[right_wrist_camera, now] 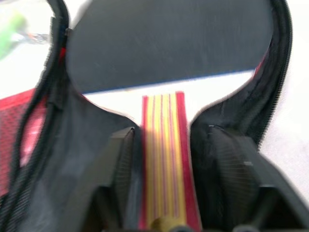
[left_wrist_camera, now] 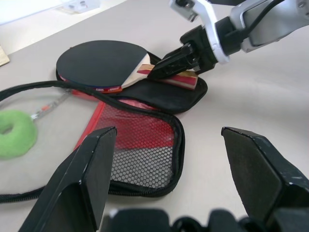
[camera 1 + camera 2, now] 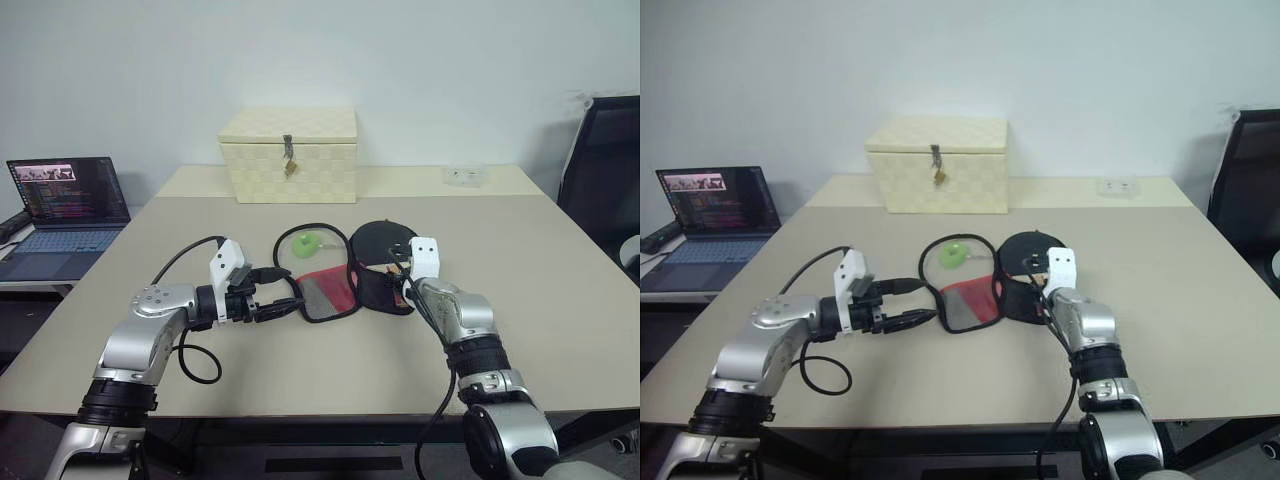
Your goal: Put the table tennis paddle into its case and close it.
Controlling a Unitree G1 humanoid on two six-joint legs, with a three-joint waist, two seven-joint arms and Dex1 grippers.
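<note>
Case point(image 3: 330, 285) lies unzipped & spread open mid tabletop point(image 3: 540, 290), mesh-pocket half on left, black half on right. Paddle point(image 2: 104, 63) rests on the black half, round face toward far side, striped handle point(image 1: 165, 159) toward near side. R gripper point(image 1: 166, 164): fingers straddle the handle, apart, not pinching it. L gripper point(image 3: 272, 292) just left of case, fingers spread wide, holding nothing.
</note>
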